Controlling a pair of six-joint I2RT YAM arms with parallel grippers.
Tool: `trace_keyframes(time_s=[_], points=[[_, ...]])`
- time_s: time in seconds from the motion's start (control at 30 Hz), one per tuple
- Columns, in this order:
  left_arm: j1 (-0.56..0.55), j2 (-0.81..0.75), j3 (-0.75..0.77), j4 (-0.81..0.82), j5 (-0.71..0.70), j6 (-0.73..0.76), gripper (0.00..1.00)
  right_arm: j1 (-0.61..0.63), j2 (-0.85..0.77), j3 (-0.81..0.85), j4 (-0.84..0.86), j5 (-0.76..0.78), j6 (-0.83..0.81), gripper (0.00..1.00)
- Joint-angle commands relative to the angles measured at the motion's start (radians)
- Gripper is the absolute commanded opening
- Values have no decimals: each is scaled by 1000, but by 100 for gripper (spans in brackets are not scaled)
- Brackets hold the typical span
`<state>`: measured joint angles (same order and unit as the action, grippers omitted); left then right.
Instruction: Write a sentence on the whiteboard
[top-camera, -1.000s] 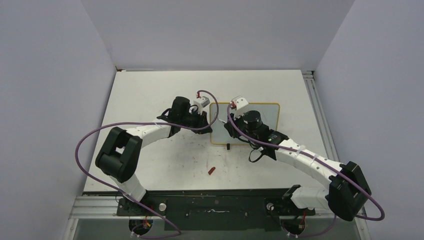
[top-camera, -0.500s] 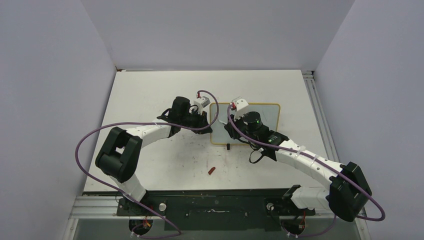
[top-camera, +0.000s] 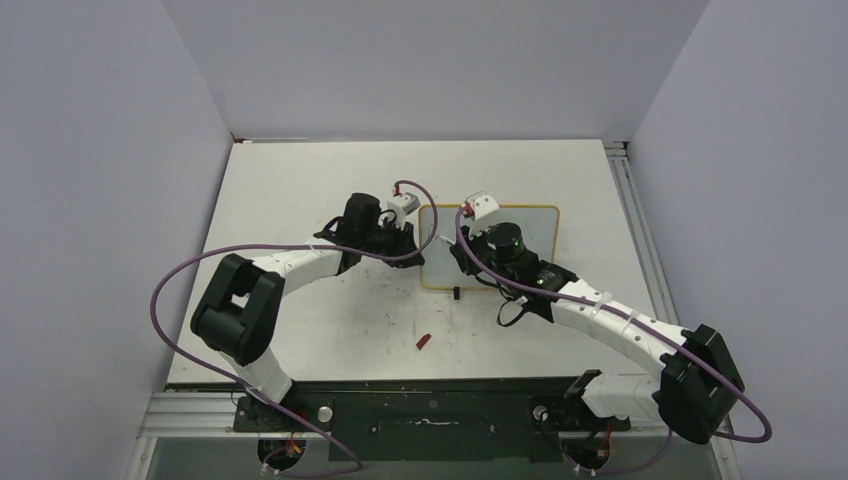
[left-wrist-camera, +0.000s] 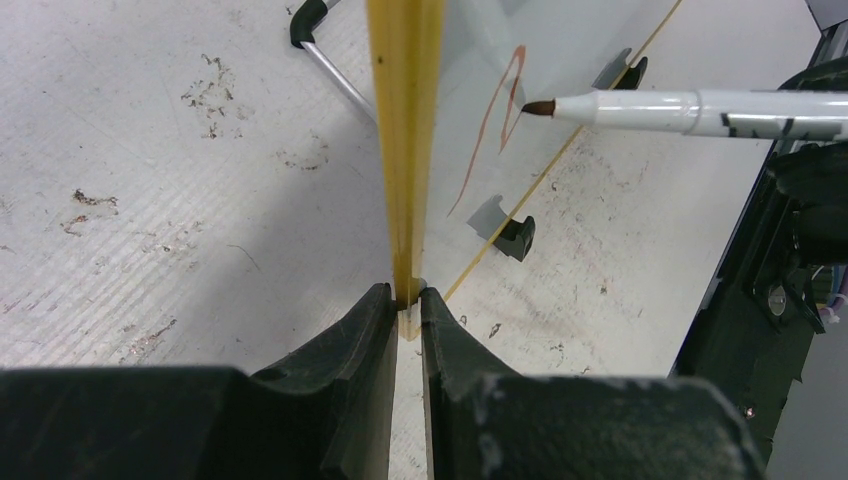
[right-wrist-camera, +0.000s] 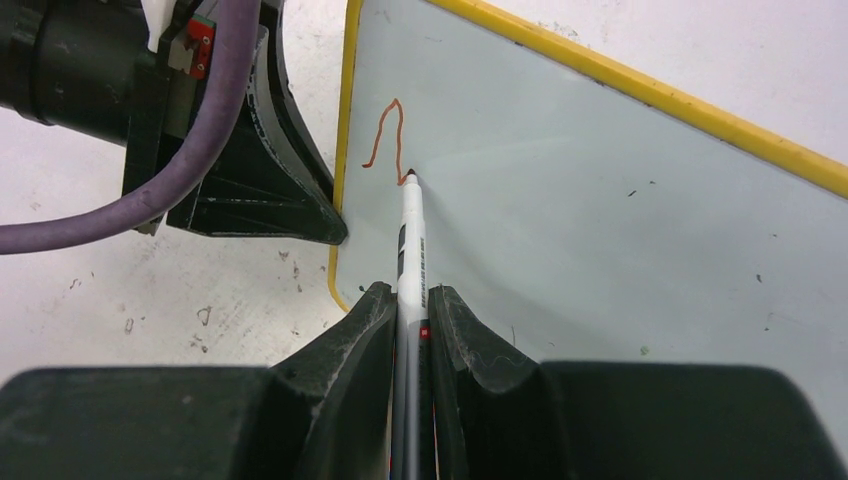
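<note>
Left tool (left-wrist-camera: 408, 300) and right tool (right-wrist-camera: 410, 298) pinched closed, facing each other.

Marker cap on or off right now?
Off. The marker shows its bare dark tip against the whiteboard, at the end of a reddish stroke.

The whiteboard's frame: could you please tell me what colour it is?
The whiteboard's frame is yellow, clearest in the right wrist view.

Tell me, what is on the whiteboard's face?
One short reddish-brown stroke near its left edge, with the marker tip at the stroke's end. The right jaws hide the near part of the whiteboard, so any writing there cannot be seen.
</note>
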<state>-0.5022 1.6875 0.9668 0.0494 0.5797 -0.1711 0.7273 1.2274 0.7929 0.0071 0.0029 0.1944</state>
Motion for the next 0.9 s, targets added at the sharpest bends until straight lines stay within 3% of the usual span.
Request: trace_keyframes(time_s=[0.0, 0.87], points=[[-12, -5, 43, -3, 21, 10, 11, -4, -37, 48, 80, 88, -6, 5], [-16, -7, 45, -14, 11, 21, 11, -5, -53, 16, 72, 116, -10, 5]])
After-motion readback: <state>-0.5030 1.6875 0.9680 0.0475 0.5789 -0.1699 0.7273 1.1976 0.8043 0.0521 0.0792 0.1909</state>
